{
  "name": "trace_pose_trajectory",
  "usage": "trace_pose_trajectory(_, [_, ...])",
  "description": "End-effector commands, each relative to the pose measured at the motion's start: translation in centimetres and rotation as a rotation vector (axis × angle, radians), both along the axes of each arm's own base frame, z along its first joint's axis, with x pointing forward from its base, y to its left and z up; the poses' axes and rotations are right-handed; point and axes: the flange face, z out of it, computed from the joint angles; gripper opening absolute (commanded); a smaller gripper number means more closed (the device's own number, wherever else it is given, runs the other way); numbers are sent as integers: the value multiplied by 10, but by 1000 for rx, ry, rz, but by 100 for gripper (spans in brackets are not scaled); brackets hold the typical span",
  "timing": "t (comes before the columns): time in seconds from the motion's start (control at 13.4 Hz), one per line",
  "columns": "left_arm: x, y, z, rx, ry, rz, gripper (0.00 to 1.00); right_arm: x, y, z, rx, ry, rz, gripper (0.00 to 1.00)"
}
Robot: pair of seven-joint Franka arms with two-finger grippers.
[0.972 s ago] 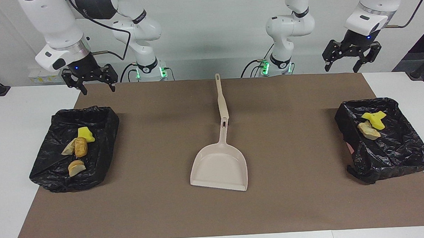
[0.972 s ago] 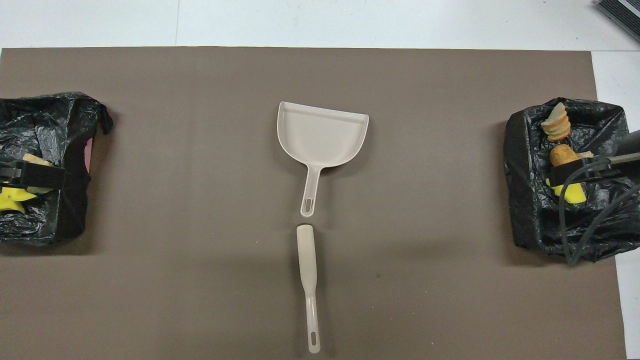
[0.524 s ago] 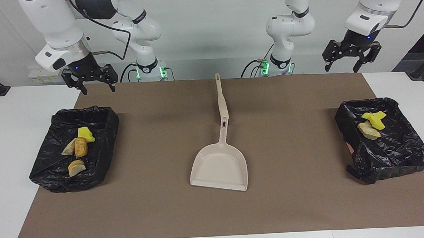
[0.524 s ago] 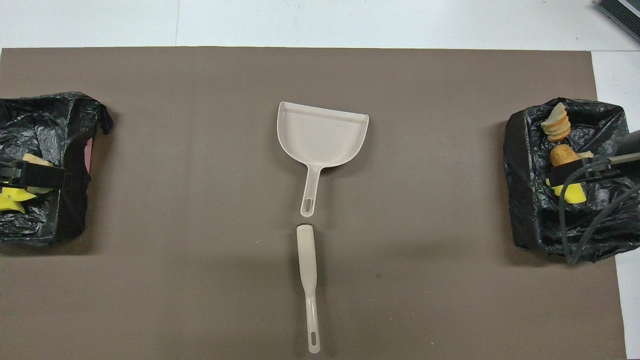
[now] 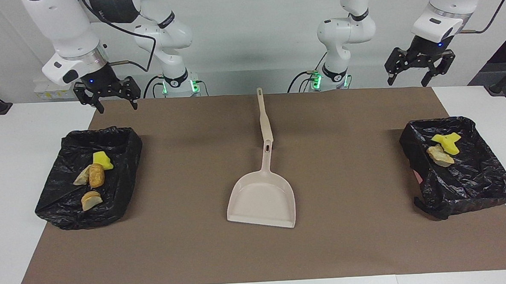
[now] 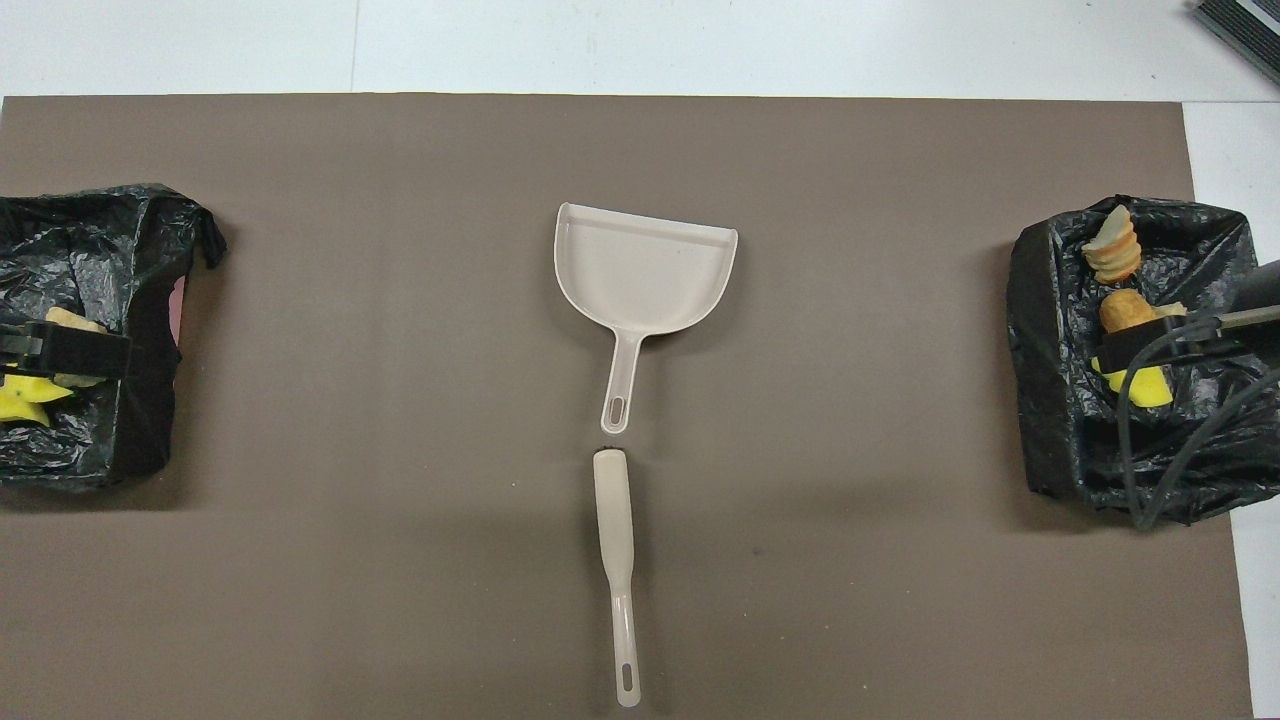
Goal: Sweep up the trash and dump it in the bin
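Nothing we can see has moved since the earlier frames: both arms wait in the same raised poses and every object lies where it lay.

We see a white desk (image 5: 6, 170) covered by a wide brown paper mat (image 5: 347, 240). Two bins lined with crumpled black plastic bags sit on the mat, one at the right arm's end (image 5: 119, 199) and one at the left arm's end (image 5: 477, 183). Between them, mid-mat, lies a beige plastic dustpan (image 5: 262, 201) with its handle pointing toward the robots. Just beside that handle's tip, nearer the robots, lies a slim beige brush (image 5: 264, 120), in line with it.

We find the trash already in the bins. The right arm's bin holds a yellow sponge piece (image 5: 101, 159) and three tan-orange bread-like chunks (image 5: 95, 176) beside it. The left arm's bin holds a yellow sponge scrap (image 5: 447, 142) touching one tan chunk (image 5: 439, 155).

We see the right gripper (image 5: 115, 106) hanging high above its bin, fingers spread and empty. The left gripper (image 5: 406, 80) hangs high over its own end, likewise spread and empty.
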Motion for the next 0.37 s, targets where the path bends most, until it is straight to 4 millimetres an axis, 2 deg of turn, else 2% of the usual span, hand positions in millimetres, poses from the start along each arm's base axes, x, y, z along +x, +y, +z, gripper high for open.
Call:
trace_pose_trajectory(0.0, [-2,0,3,-7,-16,-4,100,-2,-1,4,19,-1,18,100])
trace_pose_trajectory(0.3, [-1,6,3,-18,-18,103,100,-2,-1,4,19,-1,18,100])
